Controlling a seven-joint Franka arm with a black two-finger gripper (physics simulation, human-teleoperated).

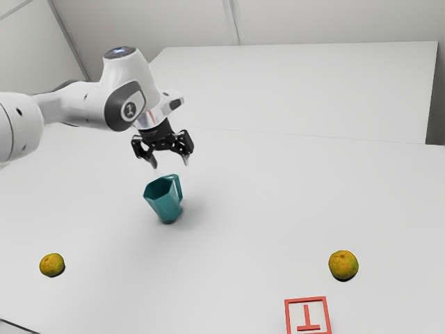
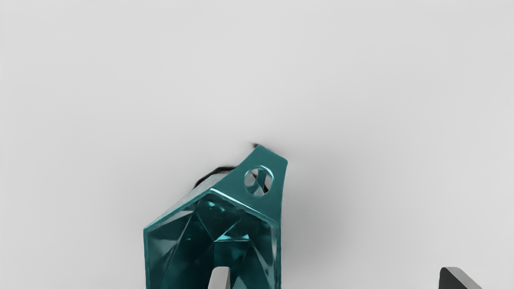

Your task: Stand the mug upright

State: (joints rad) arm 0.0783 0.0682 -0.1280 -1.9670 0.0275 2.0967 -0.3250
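Table [image 1: 243,195], pale and broad, takes up most of your working ground. Your arm [image 1: 69,104] reaches in from the exterior view's left. Gripper [image 1: 170,167] above the mug, jaws spread, nothing pinched; one finger [image 2: 219,277] overlaps the mouth in the wrist view, the other is well off to the side. Mug [image 1: 165,198], teal, faceted, under your gripper, apparently on its base with a lean; you can't confirm it sits flat. Red-framed mark [image 1: 306,300] well apart, toward the exterior view's right. Two orange-like fruits [image 1: 52,264] [image 1: 343,265], clear of your work.

Smaller parts: handle [image 2: 267,158] looks stiff, a fair hold if you need to turn the body. Rim [image 2: 245,206] looks thin; straddle one wall there, squeeze lightly. Glossy facets, likely hard, light, slippery, maybe brittle. Off-centre pressure could tip it.
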